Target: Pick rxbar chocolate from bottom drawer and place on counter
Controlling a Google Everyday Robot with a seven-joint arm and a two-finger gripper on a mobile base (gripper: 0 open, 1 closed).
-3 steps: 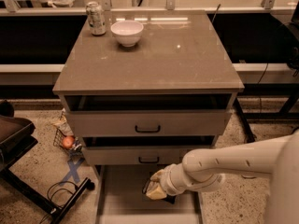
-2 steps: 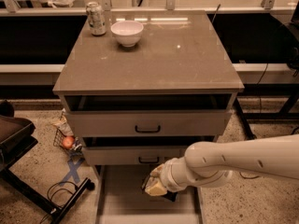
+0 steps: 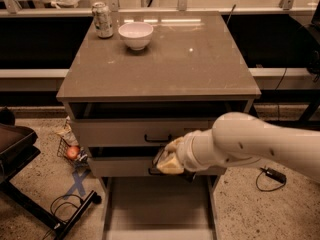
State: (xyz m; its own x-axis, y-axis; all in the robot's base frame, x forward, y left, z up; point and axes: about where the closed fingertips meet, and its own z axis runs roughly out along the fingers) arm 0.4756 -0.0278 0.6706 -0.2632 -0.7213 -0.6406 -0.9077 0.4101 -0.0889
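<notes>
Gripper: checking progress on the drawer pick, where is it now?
In the camera view, the gripper hangs at lower centre, in front of the middle drawer and above the open bottom drawer.

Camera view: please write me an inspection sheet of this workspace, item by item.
Surface: counter, glossy; two items stand near its far left corner.
Job's things: bottom drawer pulled open; rxbar chocolate cannot be made out.
Clutter: silver drink can and white bowl, side by side, apart.
Grippers: gripper in front of the middle drawer, above the open bottom drawer.
Cables: black cable on the floor at left; another cable with a small box at right.
Surroundings: speckled floor; wire basket; blue tape cross.
</notes>
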